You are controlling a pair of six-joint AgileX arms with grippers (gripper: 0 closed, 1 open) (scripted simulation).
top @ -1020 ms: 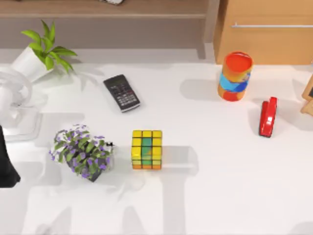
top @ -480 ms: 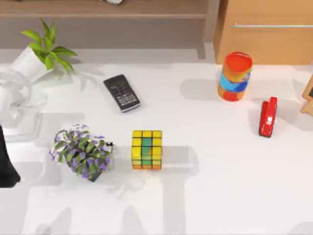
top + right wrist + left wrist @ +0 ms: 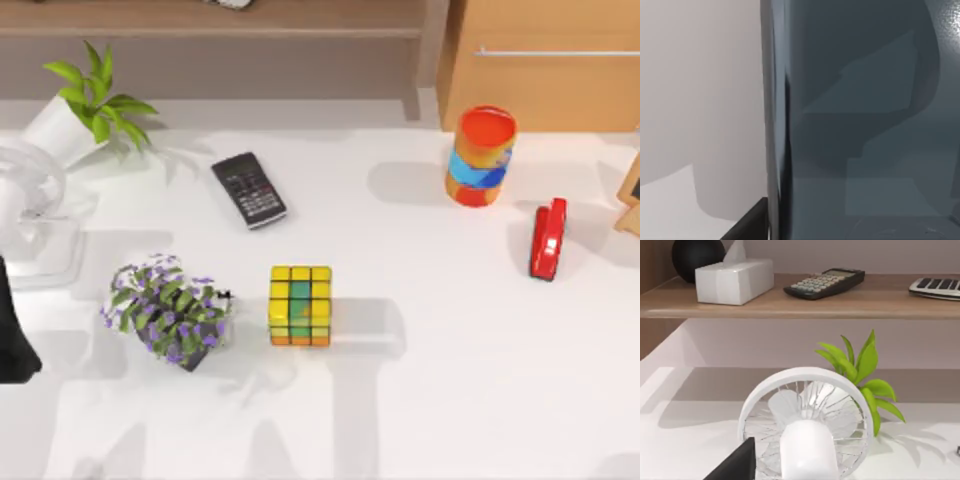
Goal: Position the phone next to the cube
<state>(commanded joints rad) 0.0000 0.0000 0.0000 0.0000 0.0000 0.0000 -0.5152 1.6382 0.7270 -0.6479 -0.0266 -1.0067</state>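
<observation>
The phone (image 3: 860,120) was seen close against the right wrist camera, presumably for carrying to the cube (image 3: 300,305); the fingers' state could not be told.

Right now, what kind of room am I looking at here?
Probably an office or study, rendered in simulation. A white desk holds a stapler, a small fan and a black handset, and the shelf behind carries a calculator and a tissue box.

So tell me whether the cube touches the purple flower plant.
Apart. The top view shows bare white table between the cube and the purple flower plant.
</observation>
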